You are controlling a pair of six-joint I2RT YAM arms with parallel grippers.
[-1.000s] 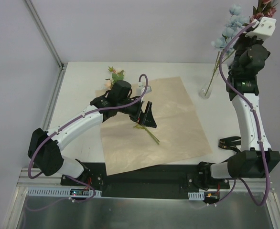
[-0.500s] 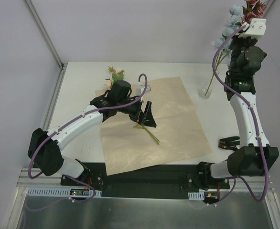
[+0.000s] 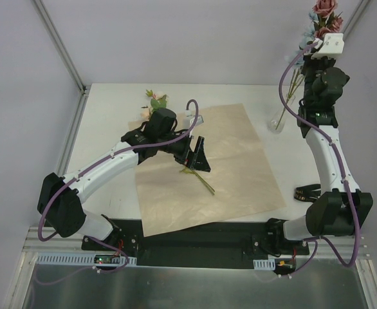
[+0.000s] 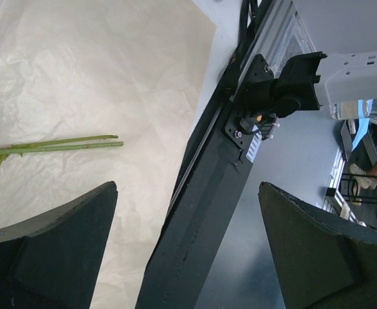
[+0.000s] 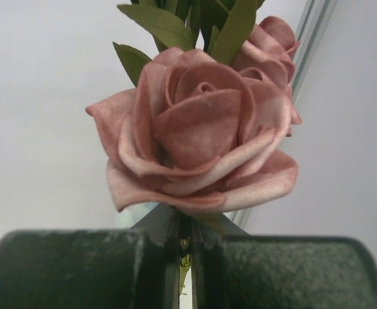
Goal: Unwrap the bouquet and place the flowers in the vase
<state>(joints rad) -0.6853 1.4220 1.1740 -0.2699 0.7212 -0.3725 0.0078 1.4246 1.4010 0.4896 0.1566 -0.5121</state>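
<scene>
- Your right arm has swung down and a little to the left since the earlier frame, bringing the rose (image 3: 324, 8) lower at the far right. Your left arm has not shifted.
- The right gripper (image 5: 184, 251) is clamped on the rose's stem just under the pink bloom, its fingers pressed together around it.
- In the right wrist view a second pink bloom sits behind the first, with green leaves above.
- The vase (image 3: 277, 121) stands on the table (image 3: 111, 116) at the far right, just past the paper's right edge.
- Thin stems rise from the vase toward the raised gripper, with blue blossoms (image 3: 306, 40) beside the wrist.
- You cannot tell whether the rose's stem end reaches the vase.
- The left gripper (image 4: 187, 193) hangs over the paper (image 3: 240, 167) with its jaws wide apart, holding nothing.
- A loose green stem (image 3: 202, 181) lies on the paper just on the near side of that gripper.
- A small cluster of pink and cream flowers (image 3: 155, 102) lies at the paper's far left corner, beside the left wrist.
- A black ribbon (image 3: 307, 192) lies on the table at the right, beside the right arm.
</scene>
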